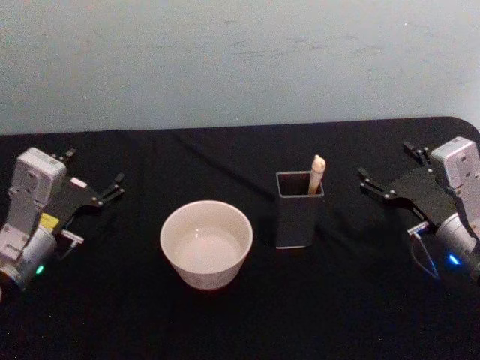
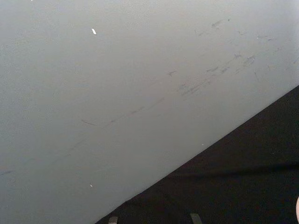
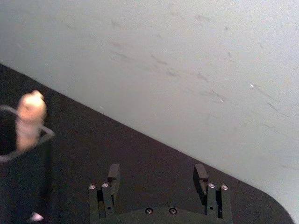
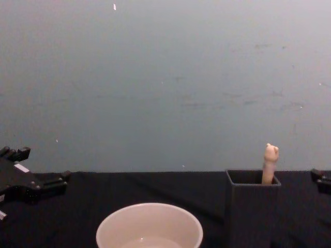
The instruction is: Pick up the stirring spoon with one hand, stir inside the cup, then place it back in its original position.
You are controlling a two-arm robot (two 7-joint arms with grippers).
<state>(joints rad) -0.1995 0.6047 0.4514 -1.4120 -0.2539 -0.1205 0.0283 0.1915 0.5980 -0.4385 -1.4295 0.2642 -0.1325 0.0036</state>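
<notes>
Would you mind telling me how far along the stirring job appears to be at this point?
Nothing looks started: the stirring spoon stands in the holder box, just right of the cup. Nothing is in hand: the left gripper and the right gripper sit open at either side, apart from both. Left to do: lift the spoon, stir in the cup, return it to the box.

right hand (image 3: 157, 178): fingers (image 3: 113, 173) apart | stirring spoon (image 3: 30, 116): standing in holder box (image 3: 23, 179)

The white label (image 1: 77, 182) on the left end effector (image 1: 92, 168) bears no readable text.
</notes>
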